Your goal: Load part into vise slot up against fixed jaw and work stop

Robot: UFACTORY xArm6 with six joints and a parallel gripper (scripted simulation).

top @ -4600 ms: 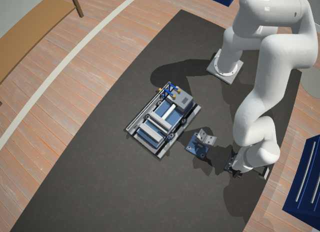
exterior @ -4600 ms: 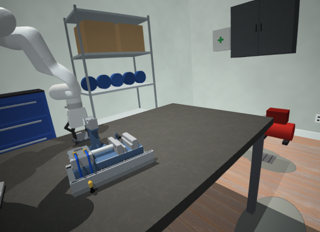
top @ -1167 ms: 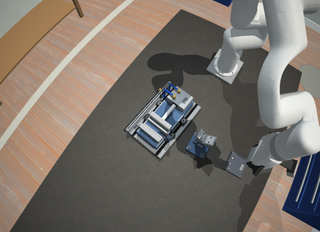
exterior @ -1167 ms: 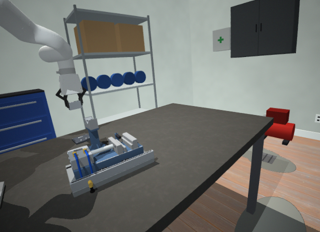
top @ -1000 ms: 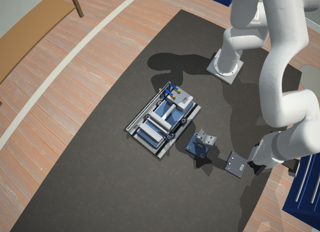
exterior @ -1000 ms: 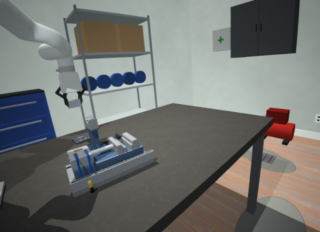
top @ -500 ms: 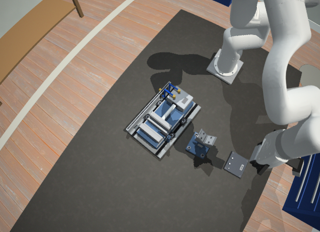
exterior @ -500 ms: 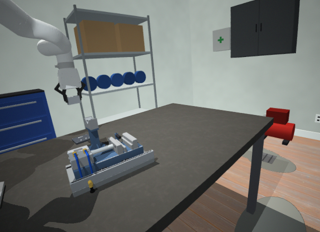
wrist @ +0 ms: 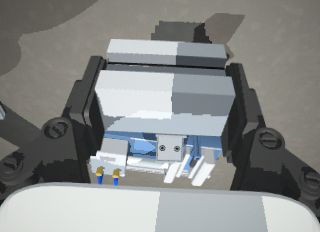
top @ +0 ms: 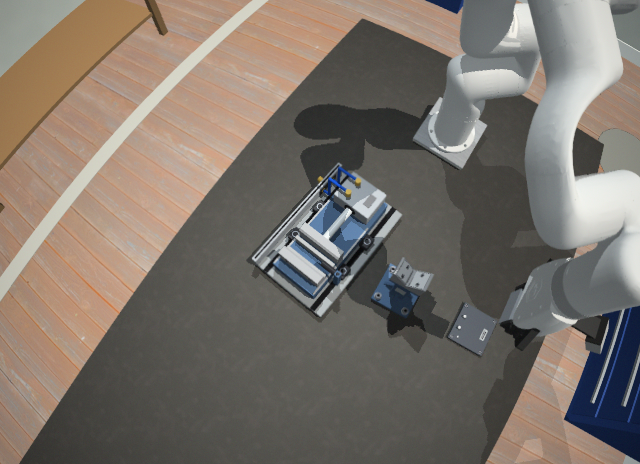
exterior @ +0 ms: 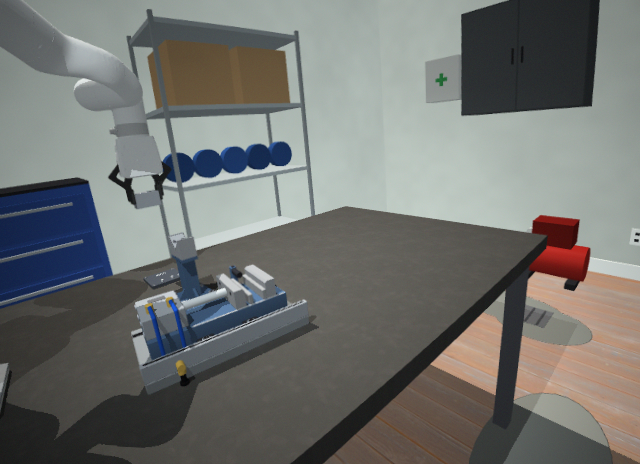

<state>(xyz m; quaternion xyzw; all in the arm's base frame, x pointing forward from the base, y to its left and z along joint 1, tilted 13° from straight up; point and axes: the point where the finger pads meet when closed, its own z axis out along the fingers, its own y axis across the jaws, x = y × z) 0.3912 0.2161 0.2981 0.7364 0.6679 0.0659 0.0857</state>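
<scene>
Wrist view: the part (wrist: 166, 88), a pale grey block, half light and half darker, is clamped between my two black fingers, one on each end. My gripper (exterior: 136, 186) is part-closed on it, holding it in the air well above the table (exterior: 392, 273), past the infeed plate (top: 471, 328). My arm reaches out with the wrist pointing down.
</scene>
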